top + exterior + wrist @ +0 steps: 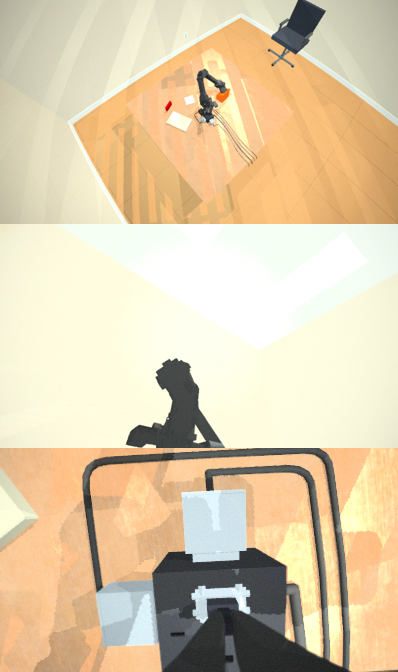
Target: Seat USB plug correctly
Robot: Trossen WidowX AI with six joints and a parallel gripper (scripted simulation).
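The dark power cube (175, 583) (206, 116) sits on the table, seen from above in the wrist view. Its top socket has a white outline (200, 596). My gripper (226, 620) (208, 109) reaches straight down onto that socket and is shut on the USB plug, which the dark fingers almost wholly hide. I cannot tell which way round the plug sits or how deep it is. A white plug block (215, 523) is on the cube's far side and another white plug block (127, 615) on its left side.
Dark cables (90, 523) (236, 140) loop around the cube and run across the table. An orange box (223, 94), a red object (168, 106), a white pad (179, 121) and a small white sheet (189, 99) lie nearby. An office chair (292, 34) stands far off.
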